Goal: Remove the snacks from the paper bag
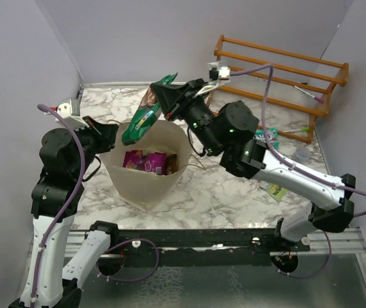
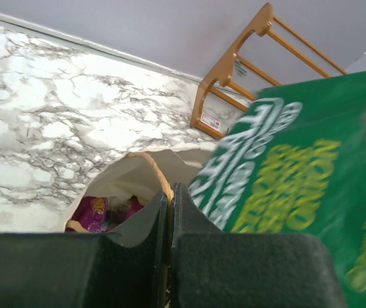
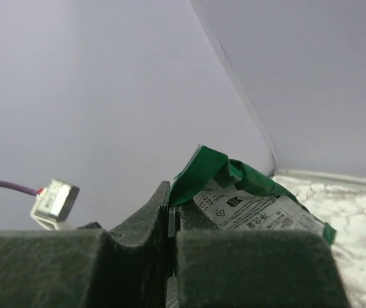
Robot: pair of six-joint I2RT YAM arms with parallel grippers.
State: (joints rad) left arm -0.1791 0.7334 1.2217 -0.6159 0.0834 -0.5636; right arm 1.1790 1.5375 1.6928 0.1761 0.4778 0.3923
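Observation:
The cream paper bag [image 1: 146, 183] stands upright and open on the marble table. Inside it lie magenta snacks [image 1: 135, 159] and a darker packet [image 1: 170, 163]. My left gripper [image 1: 111, 133] is at the bag's left rim. In the left wrist view this left gripper [image 2: 168, 196] is shut on the bag's brown cord handle [image 2: 152, 165]. My right gripper [image 1: 165, 96] hangs above the bag's mouth, shut on the top edge of a green snack bag [image 1: 139, 123], which dangles over the opening. The right wrist view shows the crumpled green packet [image 3: 234, 176] pinched in that gripper [image 3: 173, 208].
An orange wooden rack [image 1: 279, 67] stands at the back right. A clear plastic cup [image 1: 303, 154], a light-green packet [image 1: 270, 135] and another packet [image 1: 274, 190] lie on the table to the right. Grey walls close in on the left, back and right.

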